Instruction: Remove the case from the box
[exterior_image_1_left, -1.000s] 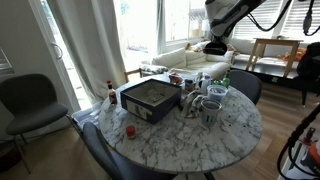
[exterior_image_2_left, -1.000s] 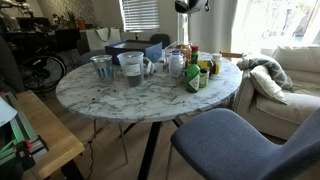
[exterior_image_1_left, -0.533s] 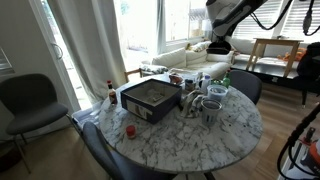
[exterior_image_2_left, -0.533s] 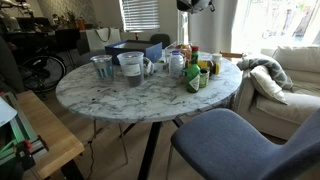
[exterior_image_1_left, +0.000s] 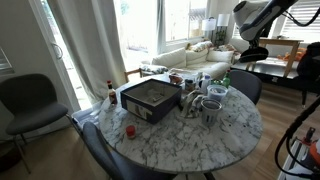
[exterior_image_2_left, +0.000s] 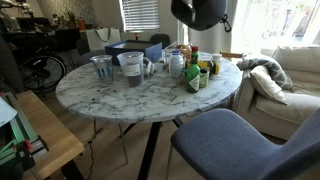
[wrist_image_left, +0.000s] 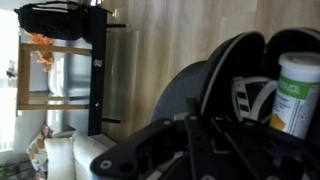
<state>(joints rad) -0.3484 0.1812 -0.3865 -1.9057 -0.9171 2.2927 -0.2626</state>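
Hanging high beyond the table (exterior_image_1_left: 190, 138), gripper (exterior_image_1_left: 250, 55), fingers nearly closed, box (exterior_image_1_left: 145, 108) well apart, lower down

In an exterior view the cam sits high and a bit back. It looks down across the table (exterior_image_1_left: 235, 135) toward the windows and sofa (exterior_image_1_left: 190, 62), with the box (exterior_image_1_left: 150, 100) on the near left and the arm (exterior_image_1_left: 262, 20) top right. In an exterior view the cam is low, around tabletop height, behind a chair (exterior_image_2_left: 240, 140), with the box (exterior_image_2_left: 128, 47) at the far side. Both share the table (exterior_image_2_left: 130, 95), box and arm (exterior_image_2_left: 200, 12), seen from different sides. The wrist cam looks turned sideways and sits very close to things, catching wood floor, a shelf (wrist_image_left: 65, 60) and a bottle (wrist_image_left: 298, 90).
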